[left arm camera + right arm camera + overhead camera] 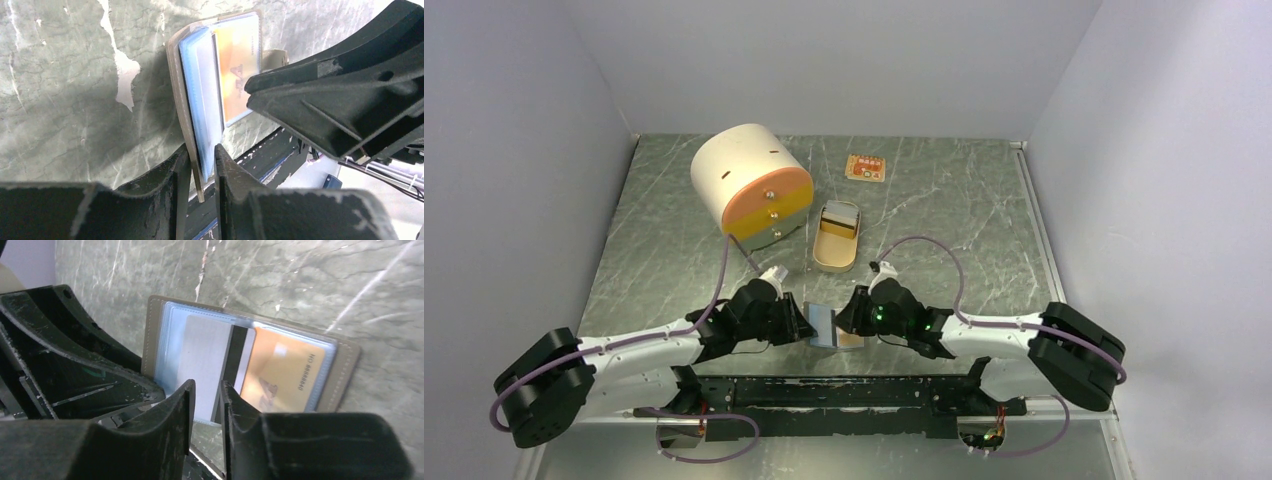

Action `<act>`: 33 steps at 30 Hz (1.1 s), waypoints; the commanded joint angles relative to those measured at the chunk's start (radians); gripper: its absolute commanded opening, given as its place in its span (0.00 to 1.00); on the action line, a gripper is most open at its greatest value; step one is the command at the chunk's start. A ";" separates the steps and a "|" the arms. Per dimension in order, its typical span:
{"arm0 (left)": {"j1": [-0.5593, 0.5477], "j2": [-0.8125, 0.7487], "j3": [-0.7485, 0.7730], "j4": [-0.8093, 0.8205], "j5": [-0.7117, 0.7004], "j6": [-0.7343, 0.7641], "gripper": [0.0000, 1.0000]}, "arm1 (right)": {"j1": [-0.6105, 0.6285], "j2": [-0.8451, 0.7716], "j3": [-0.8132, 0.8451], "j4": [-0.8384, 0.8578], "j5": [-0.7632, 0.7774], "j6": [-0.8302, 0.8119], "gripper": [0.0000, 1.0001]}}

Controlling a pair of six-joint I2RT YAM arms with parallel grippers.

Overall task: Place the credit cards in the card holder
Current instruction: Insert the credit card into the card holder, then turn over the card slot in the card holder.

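- The white left arm (644, 350) stretches low toward centre; its black left gripper (202, 150) pinches the cover edge of a tan, clear-sleeved card holder (176, 85).
- The white right arm (999, 335) mirrors it; the black right gripper (207, 387) sits astride the holder's lower edge, jaws narrow, grip unclear.

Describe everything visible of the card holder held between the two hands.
The card holder is a taupe, soft-looking cover with clear plastic sleeves, held open with its inside facing up near the table's front. A gold-orange card sits under the plastic, a pale grey card with a dark stripe beside it. The left hand pinches one edge; the right hand straddles another, grip unclear.
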 commanded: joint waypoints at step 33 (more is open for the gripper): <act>0.003 0.053 0.043 0.173 0.092 0.056 0.10 | -0.013 0.173 -0.005 0.042 0.035 -0.075 0.11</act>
